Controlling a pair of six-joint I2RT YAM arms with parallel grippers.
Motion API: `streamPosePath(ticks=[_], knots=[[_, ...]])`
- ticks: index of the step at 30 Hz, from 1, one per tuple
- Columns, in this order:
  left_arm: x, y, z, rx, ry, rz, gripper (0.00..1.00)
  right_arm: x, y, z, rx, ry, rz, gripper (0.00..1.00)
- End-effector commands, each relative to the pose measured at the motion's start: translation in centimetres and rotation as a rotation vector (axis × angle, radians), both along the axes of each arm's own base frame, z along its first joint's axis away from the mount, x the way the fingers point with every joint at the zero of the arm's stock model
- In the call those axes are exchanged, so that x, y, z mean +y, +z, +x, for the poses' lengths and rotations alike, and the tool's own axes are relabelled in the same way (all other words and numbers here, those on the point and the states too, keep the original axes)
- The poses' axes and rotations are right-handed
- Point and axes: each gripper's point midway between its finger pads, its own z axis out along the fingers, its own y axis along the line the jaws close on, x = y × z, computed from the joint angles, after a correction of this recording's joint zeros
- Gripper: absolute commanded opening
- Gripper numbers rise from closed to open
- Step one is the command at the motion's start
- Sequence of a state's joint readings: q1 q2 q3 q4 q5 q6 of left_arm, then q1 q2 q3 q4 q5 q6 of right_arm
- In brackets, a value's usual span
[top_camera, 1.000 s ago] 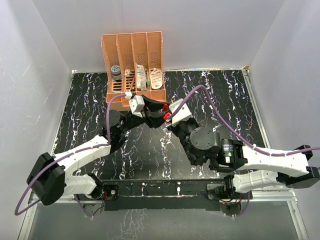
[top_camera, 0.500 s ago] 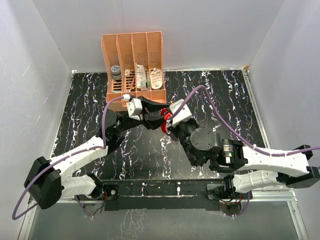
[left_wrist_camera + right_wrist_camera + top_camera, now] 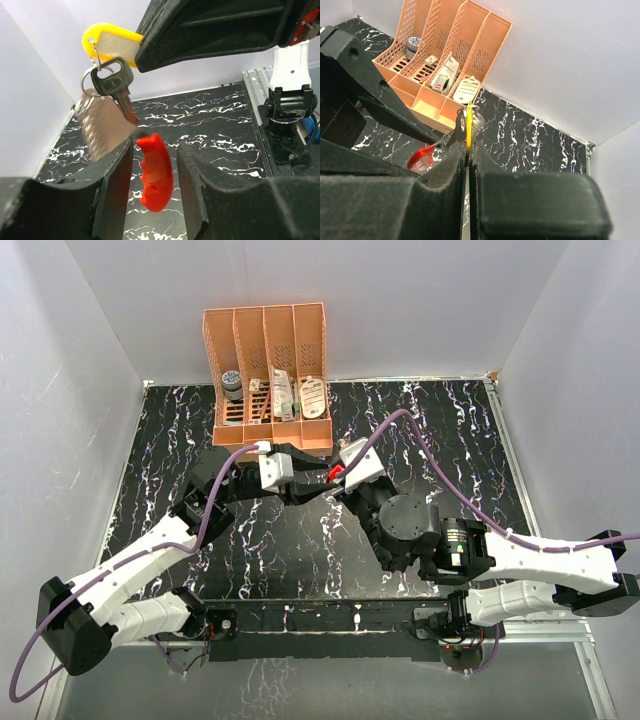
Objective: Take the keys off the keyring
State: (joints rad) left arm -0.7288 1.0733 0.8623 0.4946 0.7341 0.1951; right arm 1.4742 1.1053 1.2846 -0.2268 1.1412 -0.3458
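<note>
Edge-on, the right gripper (image 3: pixel 468 152) clamps the yellow tag (image 3: pixel 469 125) above the tabletop (image 3: pixel 520 135). The left wrist view adds the keyring (image 3: pixel 92 75) and black-headed key (image 3: pixel 114 82) dangling beneath. The left gripper (image 3: pixel 152 150) stands narrow around the red tag (image 3: pixel 155 175), with gaps either side.

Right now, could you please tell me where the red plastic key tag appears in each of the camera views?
Top external: the red plastic tag sits mid-frame, just below the orange rack.
Left wrist: lower centre, between the left gripper's open fingers.
Right wrist: lower left.
Shared landmark: the right gripper, shut on the yellow plastic tag.
</note>
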Motion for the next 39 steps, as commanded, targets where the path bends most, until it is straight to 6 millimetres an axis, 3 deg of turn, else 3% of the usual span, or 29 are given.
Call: streamPosePath(ticks=[1, 9, 16, 33, 39], knots=[[0.6, 1.3, -0.3, -0.063, 0.017, -0.042, 0.40, -0.2, 1.7, -0.1, -0.005, 0.008, 0.089, 0.00], [-0.3, 3.0, 0.3, -0.008, 0.003, -0.204, 0.40, 0.5, 1.6, -0.2, 0.005, 0.028, 0.092, 0.00], [1.1, 4.5, 1.8, -0.014, 0.130, -0.305, 0.41, 0.9, 1.1, -0.3, 0.013, 0.039, 0.085, 0.00], [1.2, 4.6, 1.3, 0.034, 0.114, -0.300, 0.44, 1.5, 0.2, -0.1, 0.009, 0.025, 0.050, 0.00], [2.1, 4.1, 2.7, 0.037, 0.222, -0.261, 0.43, 1.6, -0.2, 0.0, 0.002, 0.014, 0.027, 0.00]])
